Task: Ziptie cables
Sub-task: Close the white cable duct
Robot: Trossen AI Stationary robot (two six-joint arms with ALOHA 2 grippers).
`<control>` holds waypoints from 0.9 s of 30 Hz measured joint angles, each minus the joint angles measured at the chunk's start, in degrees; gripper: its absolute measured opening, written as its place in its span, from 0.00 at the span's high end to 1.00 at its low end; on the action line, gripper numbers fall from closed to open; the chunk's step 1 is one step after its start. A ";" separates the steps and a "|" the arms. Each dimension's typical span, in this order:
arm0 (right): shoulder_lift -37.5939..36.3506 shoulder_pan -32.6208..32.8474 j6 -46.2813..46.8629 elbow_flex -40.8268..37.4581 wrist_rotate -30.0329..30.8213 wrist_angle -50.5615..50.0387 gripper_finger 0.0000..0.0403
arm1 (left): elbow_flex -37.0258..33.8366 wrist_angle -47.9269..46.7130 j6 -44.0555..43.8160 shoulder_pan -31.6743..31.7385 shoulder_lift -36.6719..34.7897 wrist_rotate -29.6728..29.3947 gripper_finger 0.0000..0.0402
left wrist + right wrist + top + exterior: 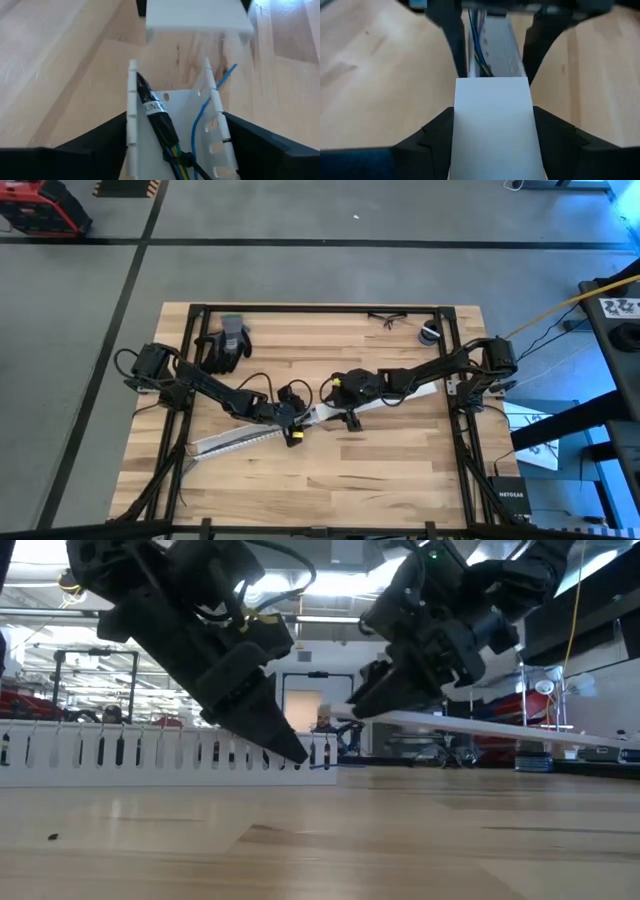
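Observation:
A long white slotted channel lies slantwise on the table's middle. The cables lie inside it: a black sheathed bundle with coloured wires, and a loose blue wire beside it. My left gripper slants down over the channel's right-hand end, a finger on each side of it. My right gripper is just to the right, facing it, shut on a flat white lid strip. The strip's free end is well to the right of the channel's end. My left gripper has the channel's two slotted side walls between its fingers, close to the channel's right-hand end. The fingers slant down from the table's left and lie along the channel, which rests on the table. My right gripper pinches the flat strip by its two long edges, near its left end. The fingers slant down from the table's right, along the strip. The held end is clear of the table, and the strip slopes down toward the right.
A black and grey glove lies at the far left. Spectacles and a small round thing lie at the far right. A black frame runs around the tabletop. Bare wood stretches along the near edge.

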 joint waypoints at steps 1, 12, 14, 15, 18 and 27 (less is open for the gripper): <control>0.55 0.04 -0.01 0.46 0.55 -0.07 0.45 | 0.00 0.05 -0.01 0.01 0.00 0.00 0.30; 4.80 0.17 -1.68 5.61 1.96 -4.80 0.45 | 0.00 0.13 0.05 0.04 0.00 -0.09 0.40; 4.80 -0.03 -1.98 6.36 2.09 -6.22 0.45 | 0.00 0.13 0.05 0.04 0.00 -0.07 0.40; 4.80 -0.23 -2.08 6.50 2.35 -7.12 0.45 | 0.00 0.09 0.08 0.04 0.00 -0.09 0.41; 4.80 -0.37 -2.14 6.72 2.86 -8.68 0.45 | 0.00 0.09 0.27 0.02 0.00 -0.09 0.41; 6.53 -0.57 -1.11 7.13 2.53 -7.49 0.45 | 0.00 -0.02 0.45 0.04 0.00 -0.09 0.41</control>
